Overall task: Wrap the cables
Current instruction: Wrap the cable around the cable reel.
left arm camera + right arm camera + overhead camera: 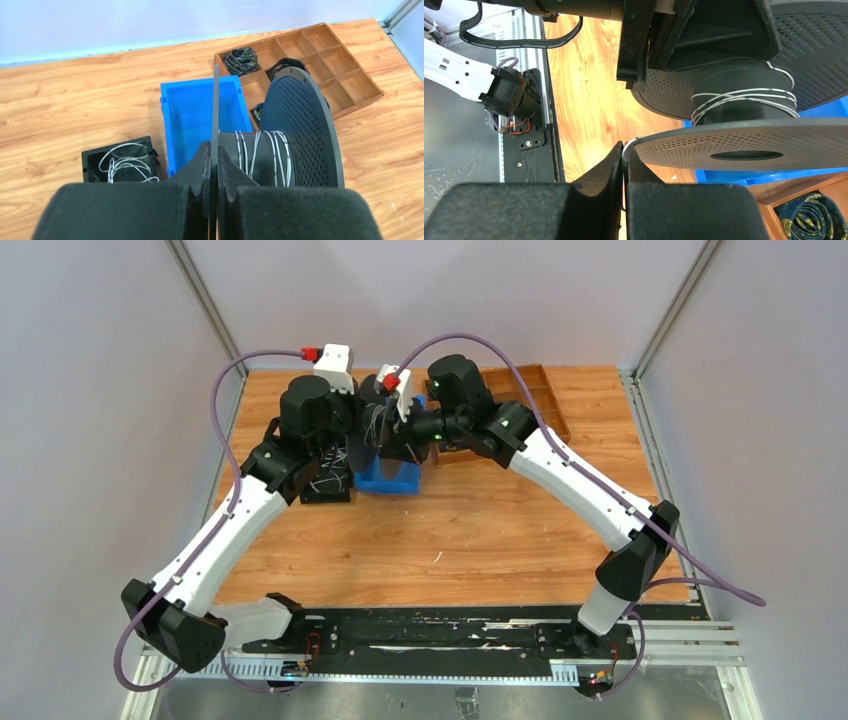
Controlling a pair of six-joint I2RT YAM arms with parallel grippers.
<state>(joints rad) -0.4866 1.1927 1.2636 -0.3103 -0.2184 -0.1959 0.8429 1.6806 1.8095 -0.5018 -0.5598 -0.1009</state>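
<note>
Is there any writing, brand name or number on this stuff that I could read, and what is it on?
None can be read in any view.
The black spool, blue bin, wooden tray and black box show no lettering.
The small white flecks on the black rail at the table's near edge are too blurred to tell if they are writing.

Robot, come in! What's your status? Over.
Left pincer shut on spool rim. Right pincer pinching cable. A few turns wound, rest loose in box. Nothing seen in the way.
</note>
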